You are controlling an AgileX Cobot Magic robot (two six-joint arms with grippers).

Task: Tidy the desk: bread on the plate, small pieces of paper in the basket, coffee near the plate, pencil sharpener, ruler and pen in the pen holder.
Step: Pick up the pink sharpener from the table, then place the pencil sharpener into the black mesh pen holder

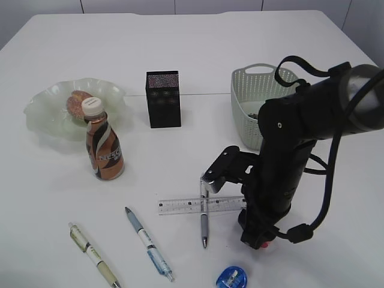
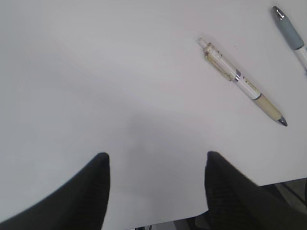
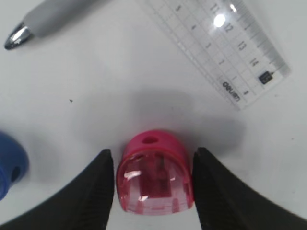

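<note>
My right gripper (image 3: 153, 152) is down at the table, open, with a finger close on each side of a pink pencil sharpener (image 3: 154, 175); narrow gaps show on both sides. In the exterior view the sharpener (image 1: 264, 243) peeks out under the right arm. A blue sharpener (image 1: 231, 278) lies at the front edge. A clear ruler (image 1: 198, 205) lies under a grey pen (image 1: 204, 219). Two more pens (image 1: 93, 255) (image 1: 148, 243) lie at the front left. My left gripper (image 2: 156, 160) is open over bare table near the cream pen (image 2: 242, 81).
A black pen holder (image 1: 163, 99) stands at the middle back. A green basket (image 1: 252, 102) stands behind the right arm. A glass plate (image 1: 48, 114) holds bread (image 1: 78, 103), and a coffee bottle (image 1: 104, 147) stands just in front of it.
</note>
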